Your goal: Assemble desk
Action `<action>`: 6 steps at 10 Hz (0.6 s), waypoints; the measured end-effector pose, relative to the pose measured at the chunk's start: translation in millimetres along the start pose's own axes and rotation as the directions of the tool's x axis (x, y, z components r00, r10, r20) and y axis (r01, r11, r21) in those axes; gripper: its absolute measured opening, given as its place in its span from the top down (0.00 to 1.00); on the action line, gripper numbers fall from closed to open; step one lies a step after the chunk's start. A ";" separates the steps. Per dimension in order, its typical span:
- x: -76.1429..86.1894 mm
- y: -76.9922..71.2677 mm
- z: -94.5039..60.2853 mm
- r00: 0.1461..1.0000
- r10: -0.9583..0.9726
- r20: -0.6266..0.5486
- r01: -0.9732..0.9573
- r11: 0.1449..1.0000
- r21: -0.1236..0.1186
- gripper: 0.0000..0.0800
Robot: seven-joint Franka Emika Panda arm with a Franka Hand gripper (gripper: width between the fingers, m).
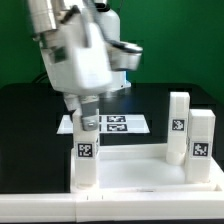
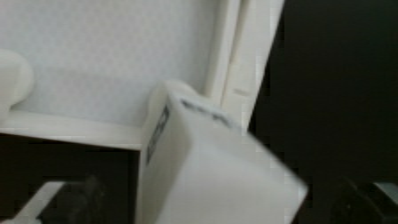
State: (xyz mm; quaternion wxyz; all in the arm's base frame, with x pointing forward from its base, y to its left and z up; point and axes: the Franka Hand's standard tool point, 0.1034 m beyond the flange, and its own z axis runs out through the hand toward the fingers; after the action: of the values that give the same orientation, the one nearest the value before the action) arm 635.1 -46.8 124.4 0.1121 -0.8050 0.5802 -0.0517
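The white tabletop (image 1: 140, 172) lies flat on the black table near the front edge. Two tagged white legs (image 1: 180, 124) (image 1: 202, 144) stand upright at its corners on the exterior view's right. My gripper (image 1: 89, 121) is open around the top of a third tagged leg (image 1: 85, 160), which stands upright at the tabletop's front corner on the exterior view's left. In the wrist view this leg (image 2: 210, 150) fills the gap between my dark fingers (image 2: 50, 205), with the tabletop (image 2: 107, 70) and its raised rim behind it. A fourth leg is not in view.
The marker board (image 1: 118, 124) lies flat on the table behind the tabletop. A white ledge (image 1: 110, 208) runs along the table's front edge. The green wall (image 1: 190, 40) stands at the back.
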 end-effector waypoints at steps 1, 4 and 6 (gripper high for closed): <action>0.8 2.1 0.2 0.998 -0.068 -0.001 0.068 0.998 -0.002 0.19; -2.3 -1.0 -0.9 0.865 -0.502 -0.002 0.501 0.863 -0.058 0.19; -1.0 5.6 5.7 0.614 -0.782 0.102 0.789 0.613 -0.045 0.19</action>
State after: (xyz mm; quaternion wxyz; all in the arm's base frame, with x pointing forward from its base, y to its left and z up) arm 630.8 -46.9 117.6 0.0647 -0.9830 0.1666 -0.0417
